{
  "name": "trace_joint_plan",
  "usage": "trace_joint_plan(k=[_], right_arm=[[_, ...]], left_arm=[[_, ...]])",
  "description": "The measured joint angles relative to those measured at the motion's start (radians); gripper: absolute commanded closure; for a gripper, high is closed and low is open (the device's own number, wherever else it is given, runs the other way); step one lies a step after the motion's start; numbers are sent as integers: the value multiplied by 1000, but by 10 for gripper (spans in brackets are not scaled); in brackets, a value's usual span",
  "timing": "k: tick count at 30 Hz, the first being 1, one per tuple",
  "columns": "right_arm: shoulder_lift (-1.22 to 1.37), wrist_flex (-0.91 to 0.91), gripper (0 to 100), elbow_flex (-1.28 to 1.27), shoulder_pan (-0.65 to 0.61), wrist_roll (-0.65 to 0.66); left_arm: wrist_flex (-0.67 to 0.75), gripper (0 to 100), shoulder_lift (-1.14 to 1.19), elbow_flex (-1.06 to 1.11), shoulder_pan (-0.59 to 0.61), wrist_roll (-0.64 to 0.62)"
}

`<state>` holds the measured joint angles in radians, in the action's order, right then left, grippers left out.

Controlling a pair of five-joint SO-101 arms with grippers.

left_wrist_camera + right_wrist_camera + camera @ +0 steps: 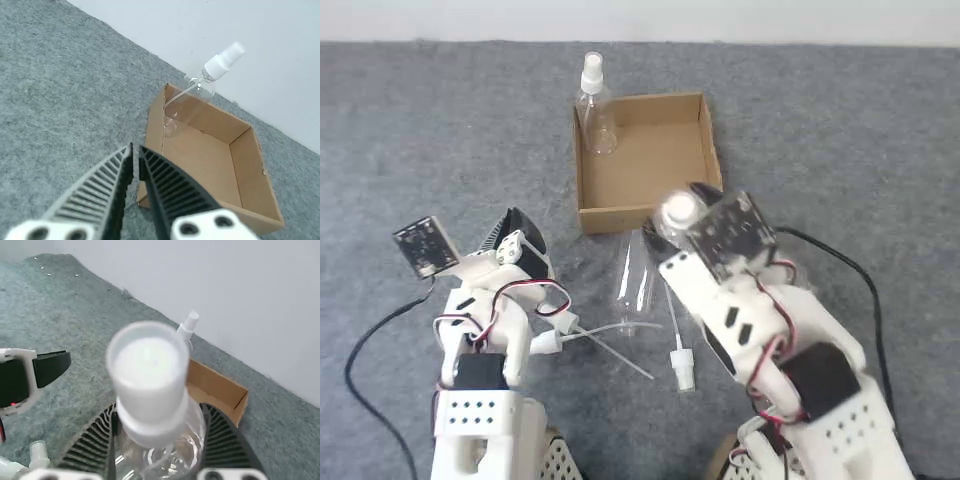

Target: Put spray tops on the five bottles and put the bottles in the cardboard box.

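Observation:
The cardboard box (692, 160) lies open at the far middle of the table. A clear bottle with a white spray top (594, 105) leans in its far left corner, also seen from the left wrist (192, 100). My right gripper (682, 228) is held just short of the box's near wall, shut on an upright clear bottle with a white top (148, 375). A bare bottle (635, 280) lies on the carpet between the arms. Three loose spray tops with tubes lie near it, one (682, 366) in front and two (548, 342) by the left arm. My left gripper (135, 150) is shut and holds nothing.
Grey carpet covers the table. The box's floor (200, 160) is bare apart from the leaning bottle. In the right wrist view the left arm's gripper (35, 371) stands off to one side. Black cables trail at both near corners.

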<state>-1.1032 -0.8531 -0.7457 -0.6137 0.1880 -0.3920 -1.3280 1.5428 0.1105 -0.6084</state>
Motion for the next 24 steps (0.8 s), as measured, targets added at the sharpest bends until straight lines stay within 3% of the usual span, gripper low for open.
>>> trace_joint_plan(k=[15, 24], right_arm=[[316, 377, 920, 2, -2, -49], [509, 612, 920, 6, -2, -49]], left_arm=[[0, 988, -3, 17, 0, 0], [57, 988, -3, 17, 106, 0]])
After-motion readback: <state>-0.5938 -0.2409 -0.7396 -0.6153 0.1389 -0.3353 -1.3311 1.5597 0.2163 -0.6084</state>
